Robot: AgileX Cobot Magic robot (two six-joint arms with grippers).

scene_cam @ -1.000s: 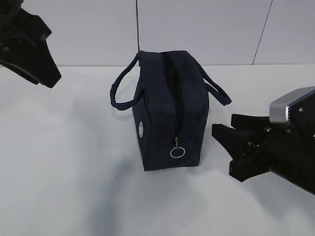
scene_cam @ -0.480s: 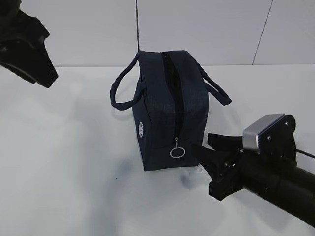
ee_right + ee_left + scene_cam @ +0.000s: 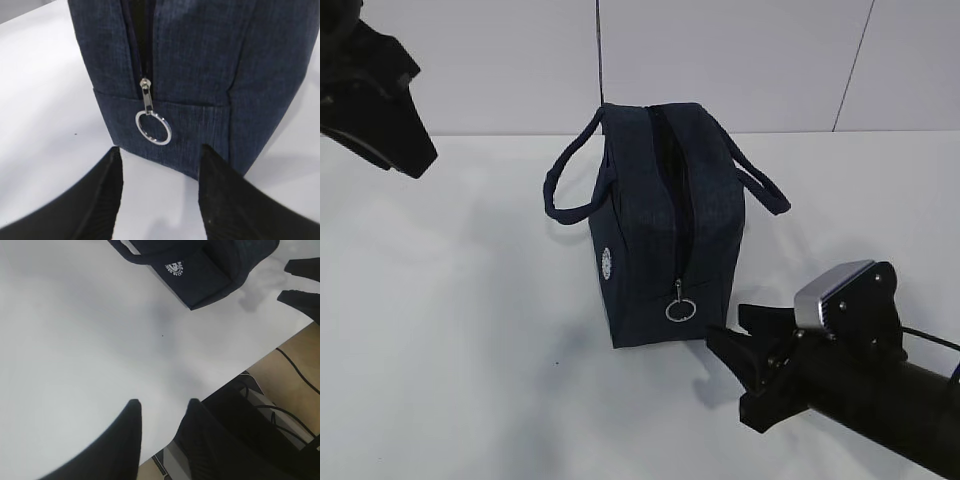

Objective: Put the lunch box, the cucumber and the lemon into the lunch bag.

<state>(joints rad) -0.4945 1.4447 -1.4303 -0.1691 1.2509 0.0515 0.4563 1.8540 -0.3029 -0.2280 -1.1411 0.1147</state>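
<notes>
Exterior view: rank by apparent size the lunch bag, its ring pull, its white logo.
1. lunch bag, largest by far.
2. and 3. ring pull and white logo: both small and look alike in size; the logo sits on a foreshortened side, so no ranking.

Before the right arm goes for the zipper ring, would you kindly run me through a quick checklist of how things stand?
1. Right gripper open, nothing held: ok.
2. Ring pull centred ahead of its jaws, untouched: ok.
3. Lunch bag upright on the table: ok.
4. Zipper parted along the top: ok.
5. Left gripper open, empty, clear of the bag: ok.
6. Lunch box, cucumber and lemon inside: cannot tell.
</notes>
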